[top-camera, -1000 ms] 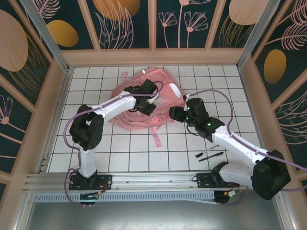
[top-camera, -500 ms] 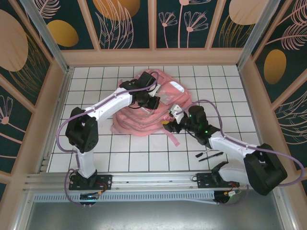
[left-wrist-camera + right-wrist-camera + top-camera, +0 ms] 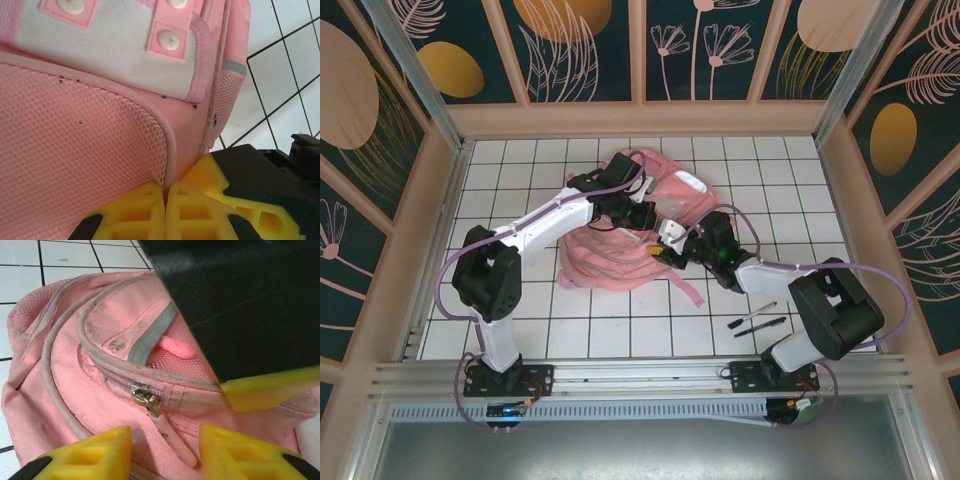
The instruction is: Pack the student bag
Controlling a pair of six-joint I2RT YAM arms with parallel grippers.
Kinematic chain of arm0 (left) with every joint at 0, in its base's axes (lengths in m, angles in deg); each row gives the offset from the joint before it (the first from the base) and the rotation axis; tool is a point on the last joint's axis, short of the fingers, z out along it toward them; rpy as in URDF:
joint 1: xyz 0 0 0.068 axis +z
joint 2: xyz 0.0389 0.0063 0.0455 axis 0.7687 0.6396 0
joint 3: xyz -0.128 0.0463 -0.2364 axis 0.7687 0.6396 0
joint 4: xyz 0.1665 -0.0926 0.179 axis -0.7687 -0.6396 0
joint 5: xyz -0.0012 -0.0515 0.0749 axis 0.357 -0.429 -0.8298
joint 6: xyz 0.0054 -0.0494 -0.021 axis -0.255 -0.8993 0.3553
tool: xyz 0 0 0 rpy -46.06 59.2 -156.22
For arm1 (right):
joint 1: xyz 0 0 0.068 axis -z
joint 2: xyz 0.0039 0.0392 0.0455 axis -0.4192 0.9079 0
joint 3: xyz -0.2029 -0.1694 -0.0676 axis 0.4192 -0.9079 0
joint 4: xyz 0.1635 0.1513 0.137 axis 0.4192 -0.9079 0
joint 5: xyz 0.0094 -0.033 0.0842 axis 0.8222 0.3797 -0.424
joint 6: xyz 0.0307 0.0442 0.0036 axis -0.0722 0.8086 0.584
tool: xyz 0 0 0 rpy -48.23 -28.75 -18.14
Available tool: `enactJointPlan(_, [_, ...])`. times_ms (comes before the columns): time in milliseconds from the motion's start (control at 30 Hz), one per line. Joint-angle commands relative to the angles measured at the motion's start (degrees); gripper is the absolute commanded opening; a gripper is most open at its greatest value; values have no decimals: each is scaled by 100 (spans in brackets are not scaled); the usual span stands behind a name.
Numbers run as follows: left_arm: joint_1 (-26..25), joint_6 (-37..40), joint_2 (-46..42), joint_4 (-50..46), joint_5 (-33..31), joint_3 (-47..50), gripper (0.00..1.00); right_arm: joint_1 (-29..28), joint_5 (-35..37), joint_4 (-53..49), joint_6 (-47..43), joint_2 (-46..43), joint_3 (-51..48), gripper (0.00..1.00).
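The pink student bag (image 3: 610, 255) lies in the middle of the tiled table. My left gripper (image 3: 638, 215) is shut on it, and the yellow fingertips (image 3: 145, 200) pinch the rim of its mesh pocket (image 3: 75, 135). From the right, my right gripper (image 3: 672, 247) reaches the bag's near side. In the right wrist view this gripper (image 3: 165, 446) is open, its yellow pads on either side of a pale pink zip pull (image 3: 172, 437) without touching it. The pull hangs from a metal slider (image 3: 142, 394) on a closed zip. The bag's contents are hidden.
Two dark pens (image 3: 760, 322) lie on the tiles to the right of the bag, beside the right arm. A pink strap (image 3: 685, 290) trails from the bag toward the near edge. Wooden walls (image 3: 430, 200) fence the table on three sides.
My right gripper has swung left and slightly toward the near edge, onto the bag, and its jaws have narrowed. The bag has shifted and bunched slightly. My left gripper has kept its hold.
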Motion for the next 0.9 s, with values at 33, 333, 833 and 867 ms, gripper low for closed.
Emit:
enactJointPlan(33, [5, -375, -388, 557, 212, 52, 0, -298, 153, 199, -416, -91, -110, 3])
enactJointPlan(333, [3, -925, -165, 1001, 91, -164, 0, -1473, 884, 770, 5, -321, -449, 0])
enactJointPlan(833, [-6, -1540, -59, 1757, 315, 162, 0, -2611, 1693, 2584, 963, 487, -589, 38])
enactJointPlan(867, [-1, -1492, -85, 1714, 298, 171, 0, -2560, 1493, 2222, 828, 142, -692, 41])
